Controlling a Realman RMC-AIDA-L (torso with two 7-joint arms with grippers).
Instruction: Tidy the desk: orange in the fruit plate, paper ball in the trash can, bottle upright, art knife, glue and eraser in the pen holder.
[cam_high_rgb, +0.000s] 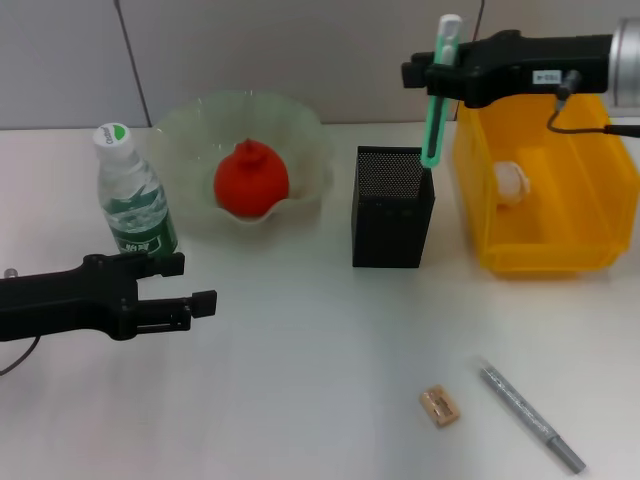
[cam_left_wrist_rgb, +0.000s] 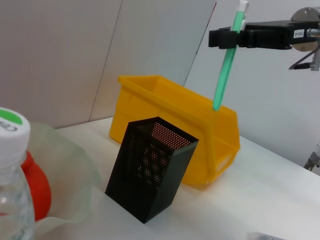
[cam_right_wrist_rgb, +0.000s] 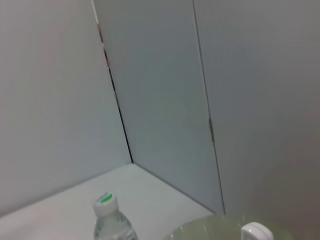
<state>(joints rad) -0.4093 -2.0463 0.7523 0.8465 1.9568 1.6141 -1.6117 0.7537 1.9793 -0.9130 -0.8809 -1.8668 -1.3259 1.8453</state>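
Right claw gripping glue above pen holder

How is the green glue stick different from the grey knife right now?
The glue stick is green and translucent; the knife is grey and speckled. The glue stick hangs nearly upright, clamped in the right gripper with its lower end just above the black pen holder, while the knife lies flat on the table near the eraser, untouched. Both are slim, pen-like sticks not yet in the holder.
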